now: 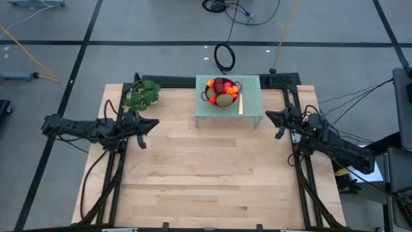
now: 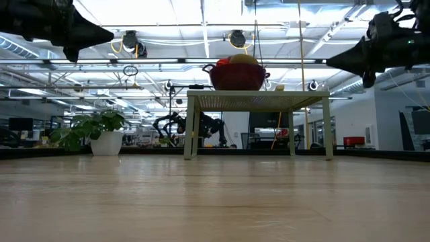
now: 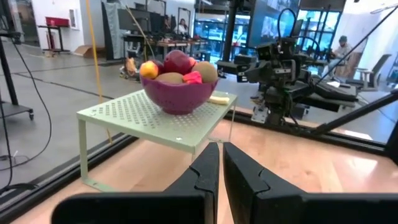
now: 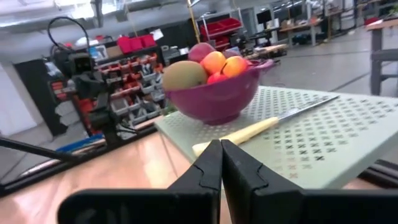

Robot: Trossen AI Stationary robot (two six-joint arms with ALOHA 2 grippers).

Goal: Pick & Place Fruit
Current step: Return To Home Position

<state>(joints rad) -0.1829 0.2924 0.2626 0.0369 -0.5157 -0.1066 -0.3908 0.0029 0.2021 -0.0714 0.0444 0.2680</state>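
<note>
The fruit lies heaped in a purple bowl on a pale green perforated stand at the table's far middle: dark red balls, brownish-green ovals and small orange-red pieces show in both wrist views. My left gripper hovers shut above the table's left side, pointing toward the stand. My right gripper hovers shut at the right side, also pointing at the stand. Neither touches anything.
A slim yellow-handled knife lies on the stand beside the bowl. A leafy green plant sits at the table's far left corner. Bare wooden tabletop spreads between the arms and toward the near edge.
</note>
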